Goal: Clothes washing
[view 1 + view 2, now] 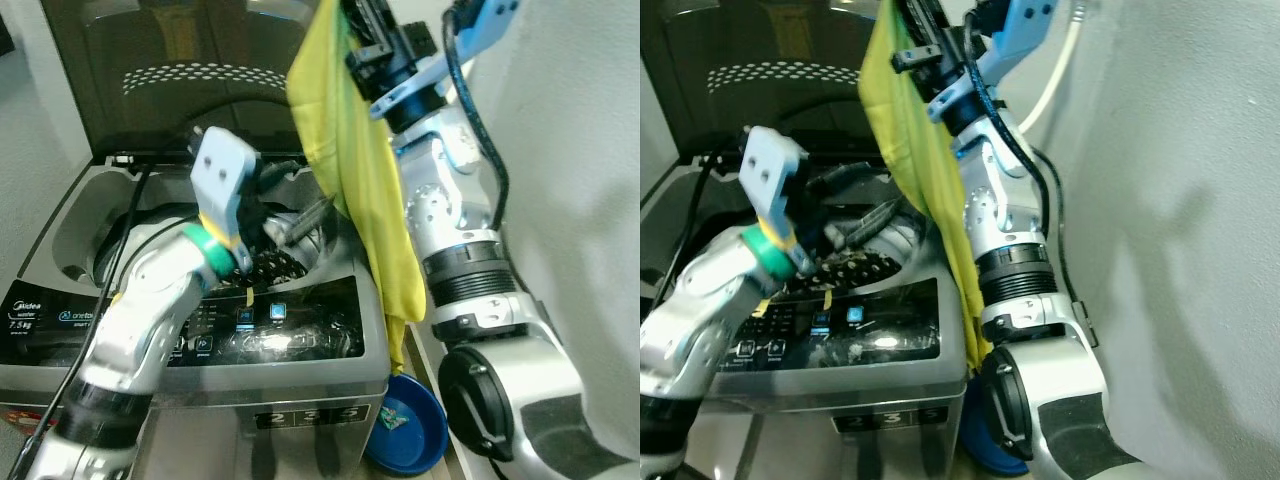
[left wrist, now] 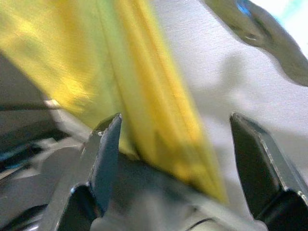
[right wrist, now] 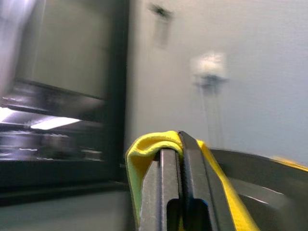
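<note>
A yellow cloth [image 1: 362,170] hangs from high up down past the right front corner of the grey top-loading washing machine [image 1: 300,375]. My right gripper [image 3: 176,144] is raised above the machine and shut on the cloth's top edge. The machine's dark lid [image 1: 180,70] stands open behind the tub [image 1: 150,235]. My left gripper [image 2: 178,144] is open over the tub opening. Its fingers [image 1: 300,218] point at the hanging cloth, and the yellow fabric [image 2: 144,86] lies just beyond them, untouched.
A blue basin [image 1: 408,425] sits on the floor by the machine's right front corner. A white wall [image 1: 580,200] runs close along the right side. The control panel [image 1: 280,320] faces me at the machine's front. A black cable [image 1: 120,250] crosses the machine's left side.
</note>
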Motion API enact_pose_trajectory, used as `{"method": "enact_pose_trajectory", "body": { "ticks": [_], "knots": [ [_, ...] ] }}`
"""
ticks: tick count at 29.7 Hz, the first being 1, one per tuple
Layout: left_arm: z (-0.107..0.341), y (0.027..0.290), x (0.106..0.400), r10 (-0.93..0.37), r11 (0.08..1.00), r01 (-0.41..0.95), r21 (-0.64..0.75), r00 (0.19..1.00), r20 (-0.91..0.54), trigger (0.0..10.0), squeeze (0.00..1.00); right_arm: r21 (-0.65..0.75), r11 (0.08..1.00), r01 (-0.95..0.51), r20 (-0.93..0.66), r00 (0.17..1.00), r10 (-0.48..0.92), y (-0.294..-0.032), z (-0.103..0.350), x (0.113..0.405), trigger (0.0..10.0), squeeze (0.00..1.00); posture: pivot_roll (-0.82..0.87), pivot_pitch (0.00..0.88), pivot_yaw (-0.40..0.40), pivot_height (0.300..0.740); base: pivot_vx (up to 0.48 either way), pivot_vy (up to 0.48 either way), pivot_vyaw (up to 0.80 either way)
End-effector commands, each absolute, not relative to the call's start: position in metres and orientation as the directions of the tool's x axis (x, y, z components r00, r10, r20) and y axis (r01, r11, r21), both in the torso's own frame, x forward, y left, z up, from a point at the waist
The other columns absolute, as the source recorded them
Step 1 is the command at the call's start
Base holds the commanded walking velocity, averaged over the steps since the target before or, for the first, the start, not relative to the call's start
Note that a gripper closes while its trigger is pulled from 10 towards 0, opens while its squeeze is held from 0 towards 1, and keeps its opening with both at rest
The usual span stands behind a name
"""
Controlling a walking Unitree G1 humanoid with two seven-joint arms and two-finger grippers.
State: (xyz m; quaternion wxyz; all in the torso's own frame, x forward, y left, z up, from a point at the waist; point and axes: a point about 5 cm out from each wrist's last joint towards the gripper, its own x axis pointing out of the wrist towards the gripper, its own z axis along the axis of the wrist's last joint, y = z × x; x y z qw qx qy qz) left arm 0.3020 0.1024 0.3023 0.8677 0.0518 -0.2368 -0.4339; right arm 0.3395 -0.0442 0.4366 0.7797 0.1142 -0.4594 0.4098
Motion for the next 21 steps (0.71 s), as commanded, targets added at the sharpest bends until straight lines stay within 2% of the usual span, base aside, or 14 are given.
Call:
{"method": "enact_pose_trajectory", "body": {
  "ticks": [1,3,5,6,7,8,10,15,17,18,19,21],
  "knots": [
    [0.291,0.094,0.297,-0.817,0.564,0.781,0.269,0.48,0.319,10.0,0.0,-0.273,0.529,-0.803,0.795,0.121,0.594,-0.027,0.442,0.323,10.0,0.0,0.01,0.102,0.066,0.74,0.0,0.0,0.0],
    [0.28,0.09,0.3,-0.827,0.551,0.799,0.242,0.482,0.291,10.0,0.0,-0.303,0.42,-0.856,0.762,0.048,0.646,-0.013,0.433,0.311,10.0,0.0,0.01,0.105,0.064,0.74,0.0,0.0,0.0],
    [0.28,0.09,0.3,-0.827,0.551,0.799,0.242,0.482,0.291,10.0,0.0,-0.303,0.42,-0.856,0.762,0.048,0.646,-0.013,0.433,0.311,10.0,0.0,0.01,0.105,0.064,0.74,0.0,0.0,0.0],
    [0.272,0.087,0.304,-0.824,0.557,0.802,0.217,0.499,0.268,10.0,0.0,-0.293,0.381,-0.877,0.742,0.042,0.669,-0.001,0.421,0.308,10.0,0.0,0.0,0.107,0.062,0.74,0.0,0.0,0.0],
    [0.265,0.087,0.312,-0.803,0.59,0.78,0.207,0.54,0.254,10.0,0.0,-0.261,0.371,-0.891,0.732,0.068,0.678,0.008,0.409,0.309,10.0,0.0,0.0,0.108,0.058,0.74,0.0,0.0,0.0],
    [0.265,0.087,0.312,-0.803,0.59,0.78,0.207,0.54,0.254,10.0,0.0,-0.261,0.371,-0.891,0.732,0.068,0.678,0.008,0.409,0.309,10.0,0.0,0.0,0.108,0.058,0.74,0.0,0.0,0.0],
    [0.254,0.087,0.323,-0.77,0.635,0.747,0.196,0.593,0.234,10.0,0.0,-0.206,0.352,-0.913,0.713,0.106,0.693,0.021,0.388,0.309,10.0,0.0,0.0,0.111,0.057,0.74,0.0,0.0,0.0],
    [0.248,0.089,0.334,-0.734,0.677,0.712,0.185,0.637,0.236,10.0,0.0,-0.151,0.327,-0.933,0.699,0.133,0.703,0.033,0.369,0.305,10.0,0.0,0.0,0.111,0.05,0.74,0.0,0.0,0.0],
    [0.248,0.104,0.354,-0.61,0.792,0.575,0.205,0.753,0.247,10.0,0.0,-0.11,0.317,-0.942,0.693,0.156,0.704,0.035,0.359,0.301,10.0,0.0,0.0,0.109,0.049,0.74,0.0,0.0,0.0],
    [0.248,0.104,0.354,-0.61,0.792,0.575,0.205,0.753,0.247,10.0,0.0,-0.11,0.317,-0.942,0.693,0.156,0.704,0.035,0.359,0.301,10.0,0.0,0.0,0.109,0.049,0.74,0.0,0.0,0.0],
    [0.252,0.115,0.363,-0.532,0.846,0.491,0.21,0.804,0.264,10.0,0.0,-0.099,0.325,-0.941,0.694,0.169,0.7,0.03,0.359,0.301,10.0,0.0,-0.01,0.108,0.05,0.74,0.0,0.0,0.0],
    [0.259,0.131,0.371,-0.431,0.899,0.381,0.215,0.853,0.294,10.0,0.0,-0.092,0.345,-0.934,0.7,0.186,0.69,0.02,0.36,0.303,10.0,0.0,-0.02,0.107,0.051,0.74,0.0,0.0,0.0]
  ]
}}
